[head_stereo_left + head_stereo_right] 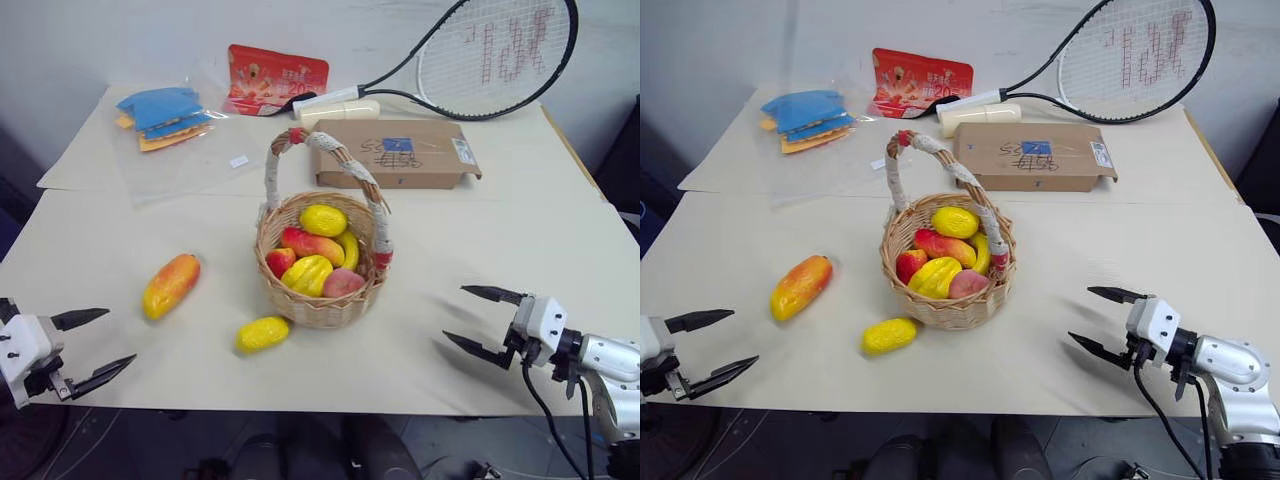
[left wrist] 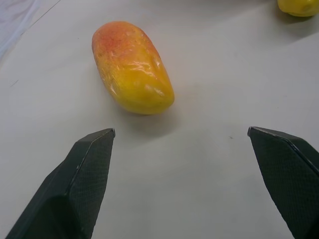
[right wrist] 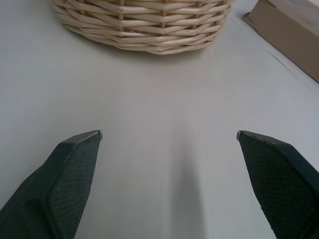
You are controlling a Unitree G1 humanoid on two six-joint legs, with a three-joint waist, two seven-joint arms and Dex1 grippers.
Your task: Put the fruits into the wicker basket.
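Fruits are the business here, and two remain out on the pale table (image 1: 520, 250): an elongated glossy mango (image 1: 171, 285), orange-red at one end and yellow at the other, lying well to the left of the basket, and a bumpy yellow lemon (image 1: 263, 334) resting just beside the basket's front wall, perhaps touching it, though the head views do not settle that. The round tan woven wicker basket (image 1: 322, 308), with its tall arched handle wrapped in whitish cord, stands mid-table and already holds several yellow, red and pink fruits.

The left gripper (image 1: 92, 346) hangs at the near left edge with its black fingers spread wide and nothing between them; its wrist view looks straight at the mango, which lies ahead and slightly off-centre. The right gripper (image 1: 482, 322) is likewise released and empty, near the right edge, facing the basket's wall.

The step in hand looks to be the left arm's reach for the mango. To do it well, centre the fruit between the fingers first, then turn the wrist so they close across its narrow width, not along its length. The skin is glossy, so grip near the thick middle and close firmly. On the carry, come in above the rim and to one side of the handle, and release low so the heaped fruits are not knocked out.
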